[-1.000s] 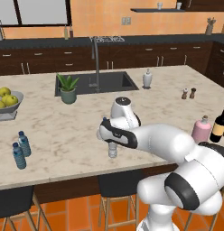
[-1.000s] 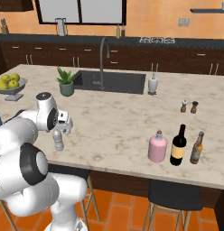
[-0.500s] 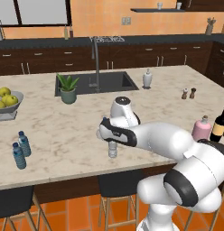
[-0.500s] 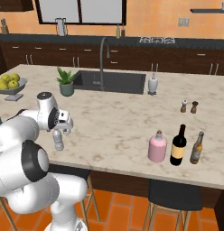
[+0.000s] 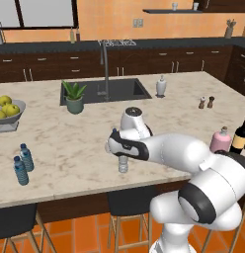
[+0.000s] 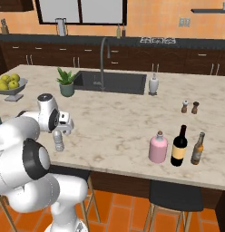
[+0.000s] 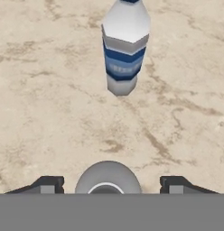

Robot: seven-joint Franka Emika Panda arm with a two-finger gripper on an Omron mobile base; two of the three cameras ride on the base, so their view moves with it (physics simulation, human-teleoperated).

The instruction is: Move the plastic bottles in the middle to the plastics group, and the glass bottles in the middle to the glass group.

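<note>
My gripper [image 5: 122,151] hangs fingers down over a plain greyish-clear plastic bottle [image 5: 123,164] near the counter's front edge. In the hand view that bottle's round top [image 7: 108,177] sits between my two finger tips, with a gap on each side, so the gripper [image 7: 108,186] is open. A second plastic bottle [image 7: 125,49] with a blue label stands just beyond it. The plastics group, two blue-capped bottles [image 5: 23,164], is at the front left. The pink glass bottle [image 6: 158,147] stands beside the dark wine bottle [image 6: 179,146] at the front right.
A fruit bowl [image 5: 6,111] and a potted plant [image 5: 74,97] stand at the back left, by the sink [image 5: 119,89]. A white soap dispenser [image 5: 161,86] and two shakers [image 5: 206,102] are farther right. A slim brown bottle [image 6: 198,148] stands beside the wine bottle.
</note>
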